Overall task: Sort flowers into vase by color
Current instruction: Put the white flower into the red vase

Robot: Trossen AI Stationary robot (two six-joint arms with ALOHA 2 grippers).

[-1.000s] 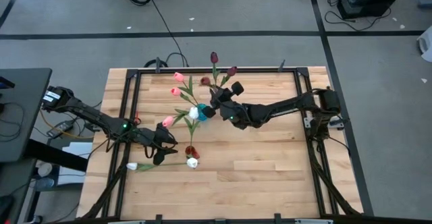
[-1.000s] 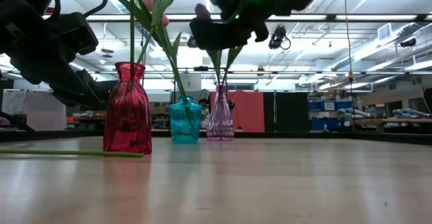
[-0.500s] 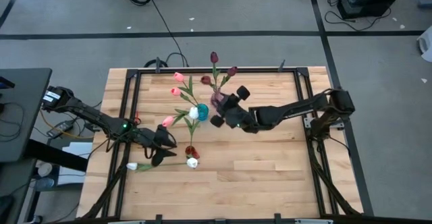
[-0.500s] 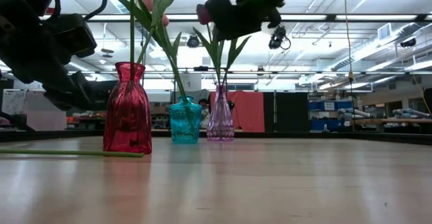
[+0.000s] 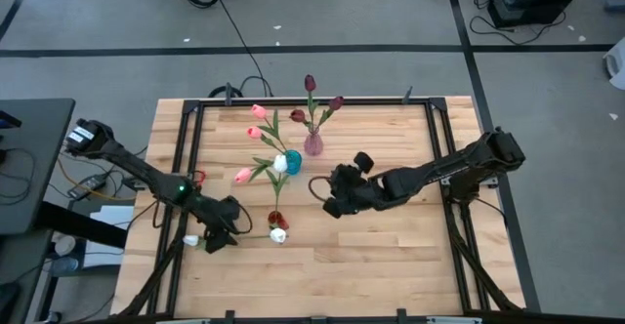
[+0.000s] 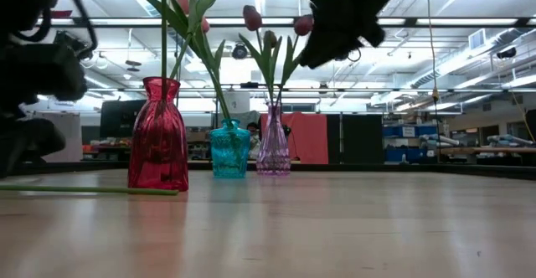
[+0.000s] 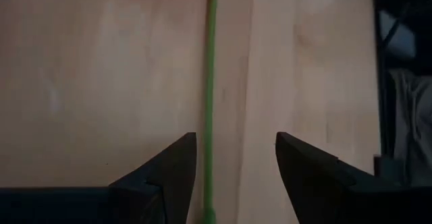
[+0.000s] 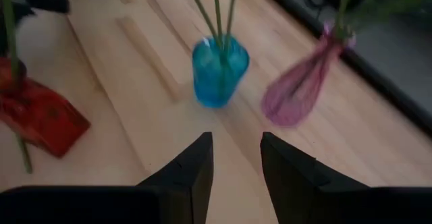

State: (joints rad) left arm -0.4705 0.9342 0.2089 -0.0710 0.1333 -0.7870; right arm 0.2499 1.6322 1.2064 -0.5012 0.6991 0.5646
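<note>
A white tulip [image 5: 192, 239] lies flat on the table, and its thin green stem [image 7: 210, 82] runs between the fingers of my open left gripper [image 7: 236, 146], close to one of them. That gripper [image 5: 222, 236] hovers low over the stem, left of the red vase [image 5: 277, 219]. The teal vase [image 5: 293, 161] holds pink tulips [image 5: 256, 121]. The purple vase [image 5: 312, 144] holds maroon tulips [image 5: 310, 83]. My right gripper [image 5: 335, 195] is open and empty in mid-air, right of the vases; its wrist view shows it [image 8: 236, 150] facing the teal vase [image 8: 219, 72].
The three vases stand in a slanting row near the table's middle [image 6: 159, 136] [image 6: 229, 150] [image 6: 273, 151]. A pale tulip head [image 5: 278, 234] sits beside the red vase. Black rails [image 5: 186, 168] run along the table's sides. Bare wood [image 5: 391, 256] lies toward the near right.
My right gripper has backed away from the purple vase, moving toward the near and right edges; the maroon tulips stay upright in that vase. My left gripper has moved toward the near edge and down, over the lying tulip's stem.
</note>
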